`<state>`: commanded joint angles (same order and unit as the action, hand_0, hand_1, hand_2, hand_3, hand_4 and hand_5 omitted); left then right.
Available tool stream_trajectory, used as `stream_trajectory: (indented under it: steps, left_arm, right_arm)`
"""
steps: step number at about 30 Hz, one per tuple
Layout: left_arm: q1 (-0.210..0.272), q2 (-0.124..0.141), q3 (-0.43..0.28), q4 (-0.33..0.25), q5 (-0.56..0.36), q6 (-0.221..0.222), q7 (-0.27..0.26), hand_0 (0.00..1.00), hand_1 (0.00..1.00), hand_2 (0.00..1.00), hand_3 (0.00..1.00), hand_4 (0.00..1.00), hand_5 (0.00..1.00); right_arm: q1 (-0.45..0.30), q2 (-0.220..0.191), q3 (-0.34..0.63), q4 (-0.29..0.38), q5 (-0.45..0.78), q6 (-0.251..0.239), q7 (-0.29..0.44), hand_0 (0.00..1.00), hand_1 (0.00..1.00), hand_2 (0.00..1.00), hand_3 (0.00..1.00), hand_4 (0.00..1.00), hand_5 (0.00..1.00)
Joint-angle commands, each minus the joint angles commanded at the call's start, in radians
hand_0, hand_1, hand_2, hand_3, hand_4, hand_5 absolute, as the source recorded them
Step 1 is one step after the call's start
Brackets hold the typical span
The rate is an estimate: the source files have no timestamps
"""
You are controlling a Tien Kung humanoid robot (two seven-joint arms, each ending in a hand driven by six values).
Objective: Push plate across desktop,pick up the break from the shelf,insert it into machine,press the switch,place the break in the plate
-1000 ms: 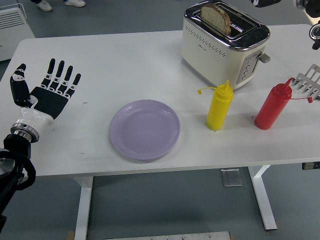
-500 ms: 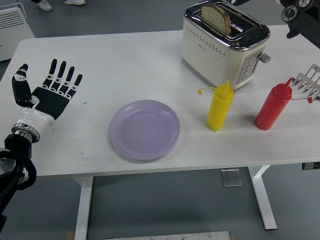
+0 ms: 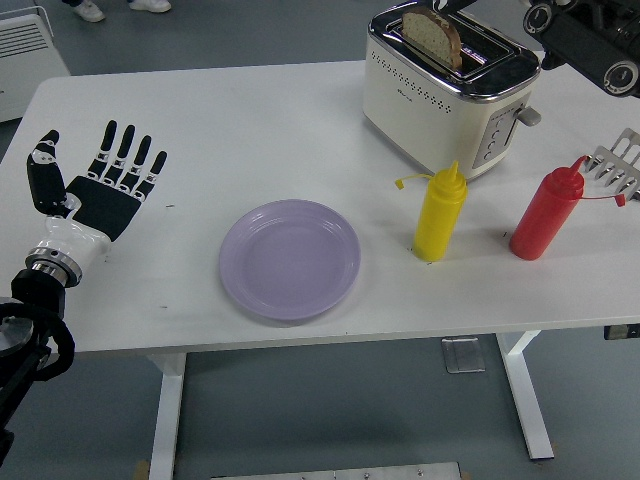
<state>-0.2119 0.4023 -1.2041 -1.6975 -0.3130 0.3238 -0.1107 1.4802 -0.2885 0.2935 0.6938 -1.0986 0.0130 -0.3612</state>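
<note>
The bread slice [image 3: 433,34] stands upright in the near slot of the toaster [image 3: 450,95], its long axis running left-right along the slot. The right arm [image 3: 585,45] hangs just right of the toaster; its hand is only partly in view, so I cannot tell its fingers. The left hand [image 3: 105,190] hovers spread and empty far left above the counter [image 3: 250,120]. The plate [image 3: 290,258] sits near-centre, well apart from the bread.

Bread slice [image 3: 433,32] upright in toaster [image 3: 450,90]
</note>
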Motion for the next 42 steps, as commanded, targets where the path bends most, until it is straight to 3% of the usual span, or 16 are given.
stream_trajectory:
  steps: [20, 36, 37, 42]
  left_arm:
    - [-0.008, 0.001, 0.006, 0.004, 0.001, 0.001, -0.001, 0.808, 0.743, 0.726, 0.748, 0.709, 0.998]
    - [-0.014, 0.000, 0.013, 0.004, 0.001, 0.001, -0.003, 0.808, 0.743, 0.726, 0.747, 0.707, 0.998]
    - [-0.014, 0.000, 0.013, 0.004, 0.001, 0.001, -0.003, 0.809, 0.743, 0.726, 0.747, 0.706, 0.998]
    - [-0.015, 0.000, 0.014, 0.004, 0.001, 0.001, -0.003, 0.809, 0.743, 0.726, 0.747, 0.706, 0.998]
  right_arm:
    - [0.008, 0.092, -0.103, -0.095, 0.053, -0.042, -0.020, 0.454, 0.583, 0.693, 0.706, 0.798, 0.310]
    - [-0.017, 0.117, -0.149, -0.136, 0.073, -0.076, -0.011, 0.438, 0.574, 0.679, 0.697, 0.813, 0.326]
    - [-0.018, 0.117, -0.149, -0.135, 0.072, -0.082, -0.011, 0.413, 0.542, 0.618, 0.652, 0.638, 0.177]
    - [-0.021, 0.119, -0.149, -0.130, 0.064, -0.112, -0.011, 0.413, 0.542, 0.618, 0.652, 0.638, 0.177]
